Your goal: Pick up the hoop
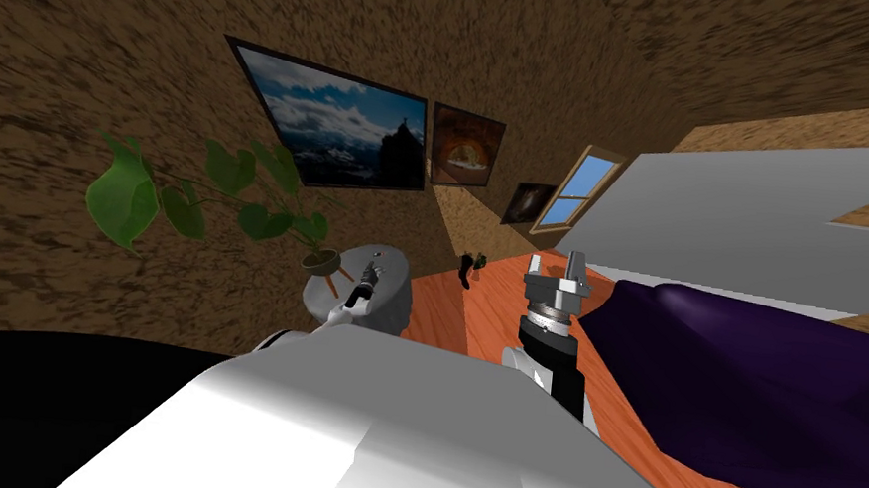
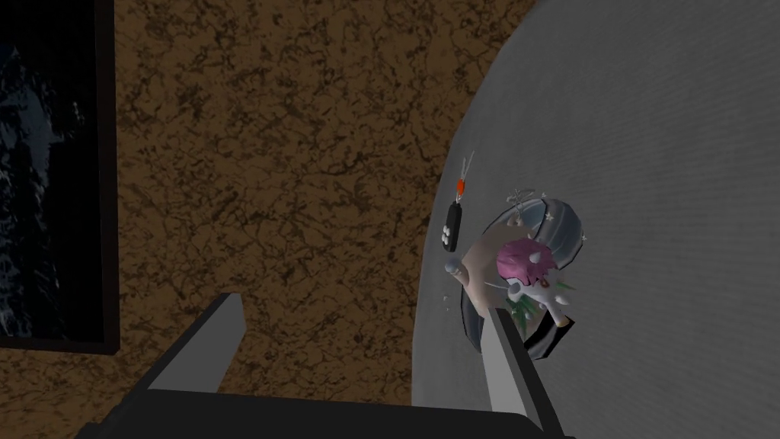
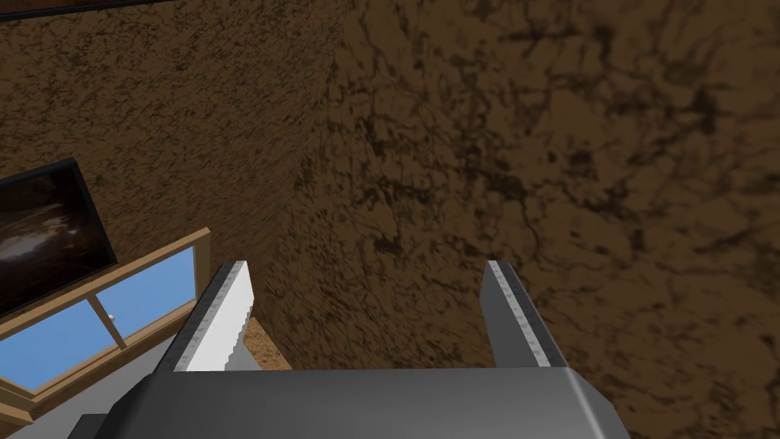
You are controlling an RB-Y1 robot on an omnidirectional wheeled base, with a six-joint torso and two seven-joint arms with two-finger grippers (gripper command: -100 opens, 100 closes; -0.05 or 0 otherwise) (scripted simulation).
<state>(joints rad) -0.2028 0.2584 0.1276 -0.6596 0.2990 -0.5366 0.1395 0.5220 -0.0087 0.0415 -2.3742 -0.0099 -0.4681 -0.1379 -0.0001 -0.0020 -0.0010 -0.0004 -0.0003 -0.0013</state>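
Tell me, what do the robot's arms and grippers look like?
The right forearm is black, with a silvery ribbed ring at the wrist and white casing below. The left gripper and right gripper each have two thin, light grey, blade-like fingers on a dark box.

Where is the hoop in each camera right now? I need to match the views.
Head view: too small to make out; look on the round grey table under the left gripper.
Left wrist view: the hoop, grey with a pink flower, lies on that table just past one finger.
Right wrist view: not in it.
Shared landmark: the table.
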